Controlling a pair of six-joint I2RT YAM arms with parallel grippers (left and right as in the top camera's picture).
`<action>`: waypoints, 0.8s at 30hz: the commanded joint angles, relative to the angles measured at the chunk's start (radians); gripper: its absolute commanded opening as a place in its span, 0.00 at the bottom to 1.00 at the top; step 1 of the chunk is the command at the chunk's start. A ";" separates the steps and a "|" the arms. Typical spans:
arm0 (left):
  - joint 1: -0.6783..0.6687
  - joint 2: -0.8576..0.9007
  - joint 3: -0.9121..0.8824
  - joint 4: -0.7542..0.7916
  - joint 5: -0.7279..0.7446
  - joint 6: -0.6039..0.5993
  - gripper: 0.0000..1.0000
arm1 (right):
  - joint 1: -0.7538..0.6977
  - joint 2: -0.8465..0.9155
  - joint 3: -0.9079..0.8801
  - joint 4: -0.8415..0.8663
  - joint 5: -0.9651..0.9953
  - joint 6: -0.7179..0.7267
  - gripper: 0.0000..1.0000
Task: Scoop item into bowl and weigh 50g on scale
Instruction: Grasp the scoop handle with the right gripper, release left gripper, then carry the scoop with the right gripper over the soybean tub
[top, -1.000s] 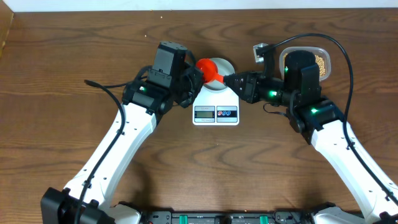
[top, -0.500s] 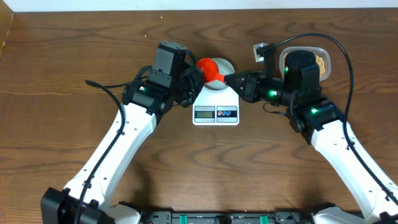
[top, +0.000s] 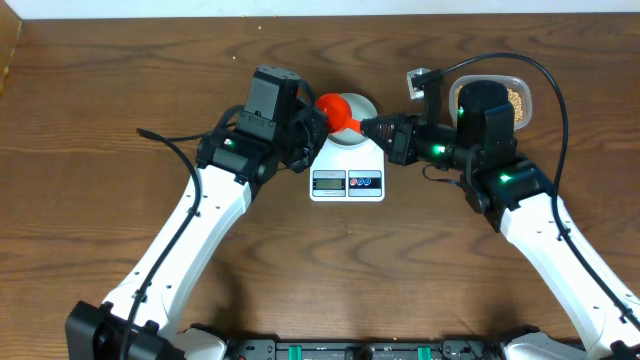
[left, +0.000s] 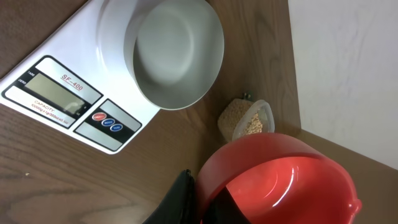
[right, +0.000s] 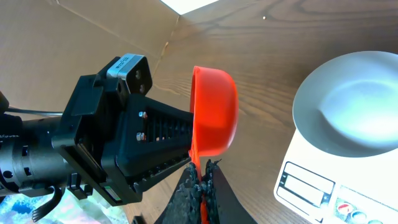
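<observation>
- Scale lies flat at mid-table, with its display and buttons on the 6 o'clock edge. The display cannot be read.
- Bowl sits on the 12 o'clock half of the scale. Its pale inner surface is in plain view from the left wrist.
- Beans lie in a clear plastic tub, at about 2 o'clock from the scale and apart from it. The right arm covers part of the tub.
- Red scoop is held in the air. Seen from overhead, it overlaps the bowl's rim at 10–11 o'clock, and its handle runs toward 4 o'clock.
- Right claw has its fingers pressed together on the thin red handle, pinching the scoop.
- Left claw sits at the scoop from the 9 o'clock side. One black finger lies against the scoop's outer wall. This claw is clamped, not spread.
- In the left wrist view the scoop's mouth faces the camera, and its inside is glossy red.
</observation>
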 joint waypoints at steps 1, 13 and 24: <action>-0.002 -0.007 0.007 0.002 0.013 -0.009 0.08 | 0.005 0.003 0.018 -0.001 0.008 0.000 0.01; -0.002 -0.007 0.007 0.003 0.013 -0.006 0.35 | 0.005 0.003 0.018 -0.022 0.043 -0.001 0.01; 0.063 -0.010 0.007 0.017 0.013 0.251 0.38 | 0.000 0.003 0.018 -0.120 0.237 -0.140 0.01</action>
